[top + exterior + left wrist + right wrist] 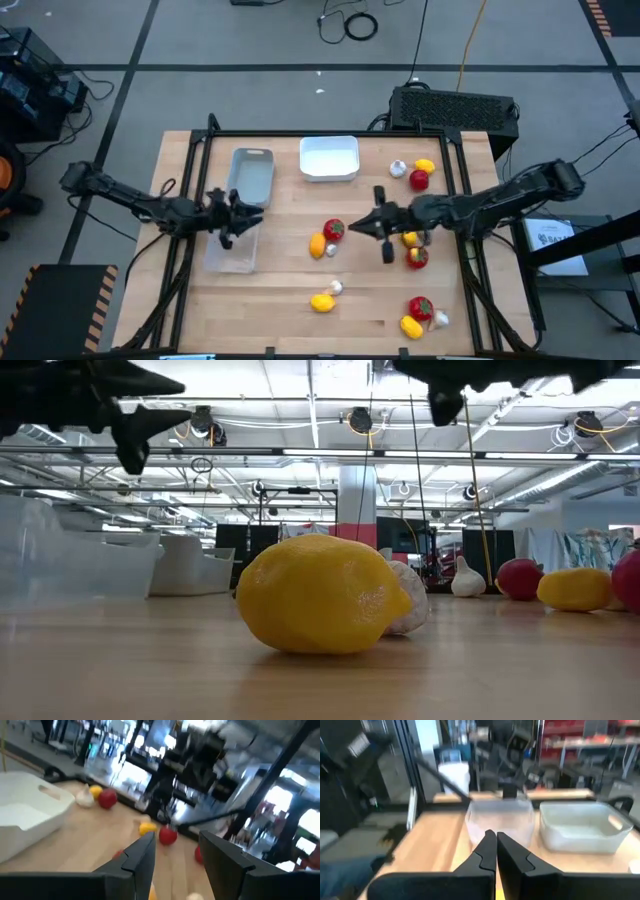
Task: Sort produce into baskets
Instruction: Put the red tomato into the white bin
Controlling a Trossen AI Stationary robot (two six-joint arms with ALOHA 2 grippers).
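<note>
The produce is lying loose on the wooden table (280,310), all of it outside the three baskets. I am counting four red fruits with green tops, five yellow or orange lemons, and at least three little white garlic bulbs. A red fruit (418,180), a lemon (424,166) and a garlic bulb (398,168) are sitting in a bunch just right of the white basket (329,157). The other pieces are lying farther from the white basket, toward the front edge of the table. The grey basket (251,172) is sitting just left of the white basket, and the clear basket (232,248) is sitting past the grey one, nearer the front. The left gripper (245,213) is hanging between the grey and clear baskets, with its fingers a little apart and holding nothing. The right gripper (360,228) is hanging in front of the white basket, beside another red fruit (333,229), with its fingers pressed together and holding nothing.
</note>
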